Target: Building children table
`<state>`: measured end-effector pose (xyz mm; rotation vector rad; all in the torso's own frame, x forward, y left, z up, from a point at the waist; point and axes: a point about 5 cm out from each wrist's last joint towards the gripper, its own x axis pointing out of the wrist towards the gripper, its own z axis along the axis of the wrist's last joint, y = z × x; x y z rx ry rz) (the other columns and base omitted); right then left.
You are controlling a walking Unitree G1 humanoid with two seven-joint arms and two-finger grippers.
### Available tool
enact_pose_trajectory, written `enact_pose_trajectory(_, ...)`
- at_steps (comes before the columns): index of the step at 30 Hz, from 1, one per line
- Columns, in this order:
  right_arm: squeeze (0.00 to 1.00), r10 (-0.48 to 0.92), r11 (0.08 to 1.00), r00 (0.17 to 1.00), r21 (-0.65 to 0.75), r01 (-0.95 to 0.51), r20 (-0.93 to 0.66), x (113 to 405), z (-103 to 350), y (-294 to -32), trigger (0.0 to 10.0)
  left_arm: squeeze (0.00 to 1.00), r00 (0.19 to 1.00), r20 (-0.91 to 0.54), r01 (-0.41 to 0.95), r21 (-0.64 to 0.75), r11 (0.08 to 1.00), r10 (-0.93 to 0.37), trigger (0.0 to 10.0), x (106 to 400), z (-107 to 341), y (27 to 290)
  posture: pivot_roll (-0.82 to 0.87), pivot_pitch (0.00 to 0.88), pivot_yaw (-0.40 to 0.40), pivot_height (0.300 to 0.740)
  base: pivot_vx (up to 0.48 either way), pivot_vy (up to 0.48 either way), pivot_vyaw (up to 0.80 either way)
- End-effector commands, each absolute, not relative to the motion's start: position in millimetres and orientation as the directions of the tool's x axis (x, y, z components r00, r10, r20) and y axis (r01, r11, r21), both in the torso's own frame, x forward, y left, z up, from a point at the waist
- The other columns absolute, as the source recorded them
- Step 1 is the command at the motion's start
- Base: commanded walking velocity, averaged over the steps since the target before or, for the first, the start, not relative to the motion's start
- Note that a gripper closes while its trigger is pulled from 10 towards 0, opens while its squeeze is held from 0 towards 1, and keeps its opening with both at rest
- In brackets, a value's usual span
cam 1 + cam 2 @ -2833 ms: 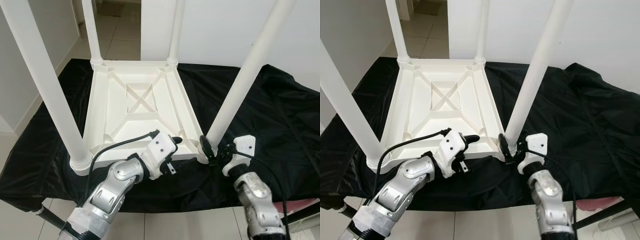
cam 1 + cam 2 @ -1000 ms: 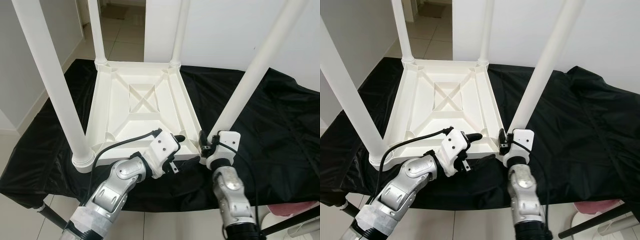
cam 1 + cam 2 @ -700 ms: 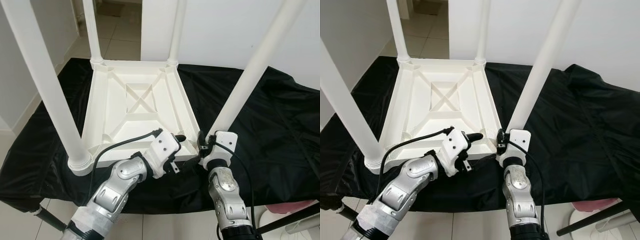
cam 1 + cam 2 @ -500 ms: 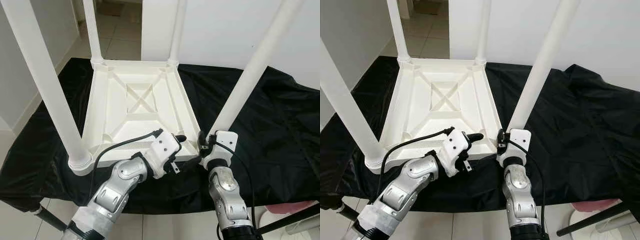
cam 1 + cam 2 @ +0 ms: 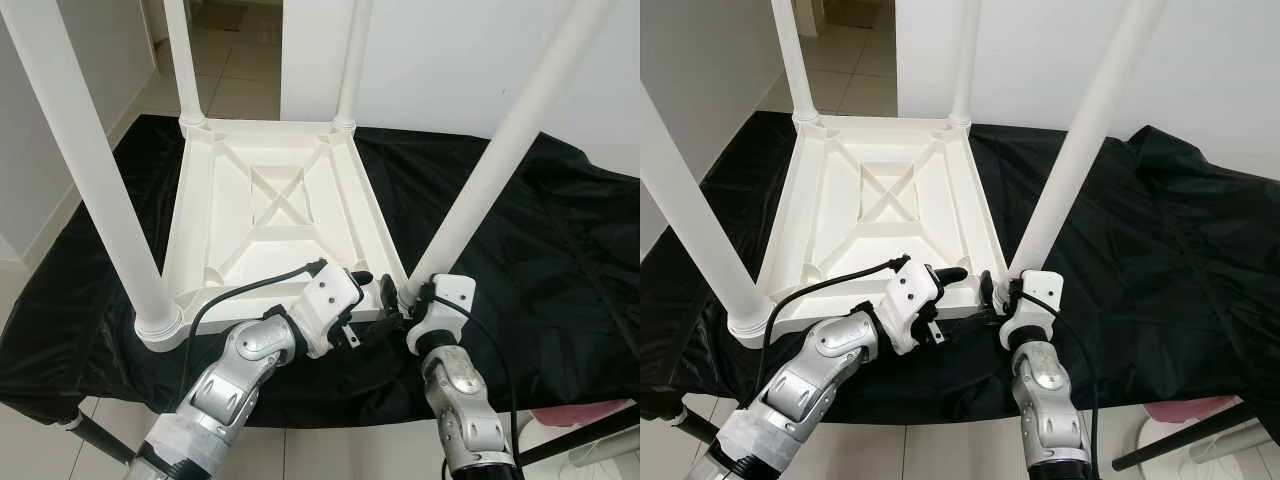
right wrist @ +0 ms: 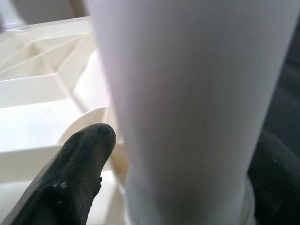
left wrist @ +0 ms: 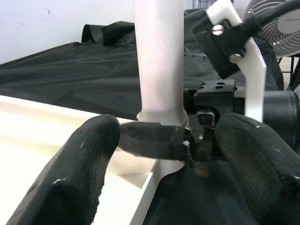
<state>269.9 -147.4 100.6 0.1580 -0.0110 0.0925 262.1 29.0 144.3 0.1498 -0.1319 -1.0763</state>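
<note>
Right tool (image 5: 392, 298) is straddling the base of the near-right white plastic leg (image 5: 480, 190), having dropped lower, fingers open; left tool (image 5: 358, 300), spread and empty, is hovering at the upturned white children's table (image 5: 270, 215) on the black-draped table (image 5: 560, 250), so the leg seems seated

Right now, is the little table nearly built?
Nearly, it seems. The table lies upside down on the black cloth with all four legs standing in its corners. The right hand is around the base of the near right leg, maybe seating it; the left hand waits beside. Flipping it upright is left.
</note>
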Motion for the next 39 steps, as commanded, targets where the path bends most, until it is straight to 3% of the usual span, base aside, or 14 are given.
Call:
enact_pose_trajectory(1, 0.0, 0.132, 0.98, 0.991, 0.148, -0.136, 0.039, 267, 102, -152, 10.0, 0.0, 0.443, 0.016, 0.878, 0.196, 0.437, -0.896, 10.0, 261, 141, 25, -0.06, 0.0, -0.09, 0.74, 0.0, 0.0, 0.0)
enact_pose_trajectory(12, 0.0, 0.293, 0.954, 0.945, 0.028, -0.3, 0.142, 270, 115, -177, 10.0, 0.0, 0.435, 0.013, 0.881, 0.202, 0.428, -0.9, 10.0, 262, 139, 25, -0.06, 0.0, -0.093, 0.74, 0.0, 0.0, 0.0)
enact_pose_trajectory(23, 0.0, 0.428, 0.9, 0.9, -0.128, -0.417, 0.077, 294, 120, -194, 10.0, 0.0, 0.43, -0.007, 0.882, 0.217, 0.418, -0.903, 10.0, 263, 137, 30, -0.05, 0.0, -0.083, 0.74, 0.0, 0.0, 0.0)
enact_pose_trajectory(24, 0.0, 0.439, 0.894, 0.896, -0.134, -0.427, 0.073, 295, 120, -194, 7.0, 0.0, 0.431, -0.012, 0.881, 0.22, 0.418, -0.902, 10.0, 264, 137, 30, -0.05, 0.0, -0.084, 0.74, 0.0, 0.0, 0.0)
enact_pose_trajectory(26, 0.0, 0.449, 0.888, 0.891, -0.144, -0.437, 0.07, 297, 121, -194, 7.0, 0.0, 0.434, -0.026, 0.878, 0.238, 0.416, -0.901, 10.0, 264, 135, 31, -0.05, 0.0, -0.084, 0.74, 0.0, 0.0, 0.0)
enact_pose_trajectory(27, 0.0, 0.479, 0.872, 0.875, -0.147, -0.467, 0.061, 301, 119, -192, 0.0, 0.0, 0.437, -0.034, 0.873, 0.256, 0.415, -0.899, 10.0, 265, 134, 31, -0.04, 0.0, -0.083, 0.74, 0.0, 0.0, 0.0)
enact_pose_trajectory(39, 0.0, 0.552, 0.829, 0.834, -0.129, -0.545, 0.025, 305, 109, -183, 0.0, 0.0, 0.447, -0.027, 0.867, 0.26, 0.426, -0.894, 10.0, 266, 137, 33, -0.02, 0.0, -0.08, 0.74, 0.0, 0.0, 0.0)
